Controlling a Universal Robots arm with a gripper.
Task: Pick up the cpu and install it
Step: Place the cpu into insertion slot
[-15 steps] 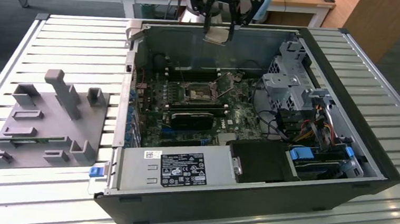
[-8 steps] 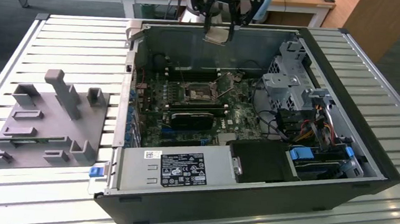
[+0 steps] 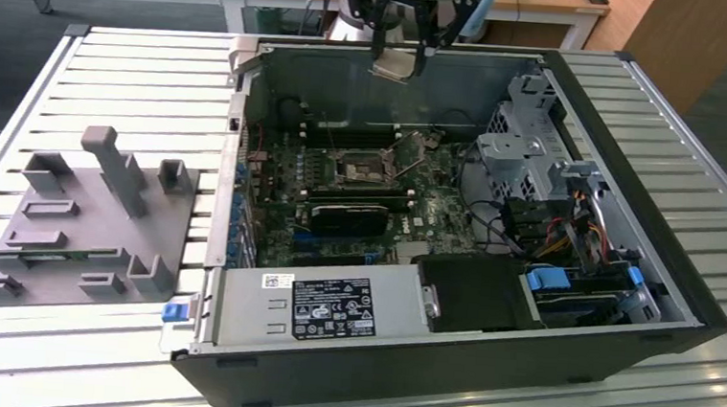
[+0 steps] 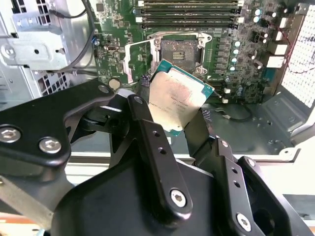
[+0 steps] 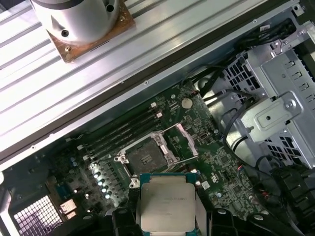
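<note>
Holding cpu (image 4: 178,101) – hand (image 4: 172,117) clamped on it | both wrist views: open socket (image 5: 146,157) (image 4: 179,51) | exterior view: grey tray (image 3: 47,239)

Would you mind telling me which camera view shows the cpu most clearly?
The first wrist view: the cpu faces the camera squarely, held by the gripper. The second wrist view shows it tilted, edges partly covered; the exterior view shows it small, above the case.
</note>
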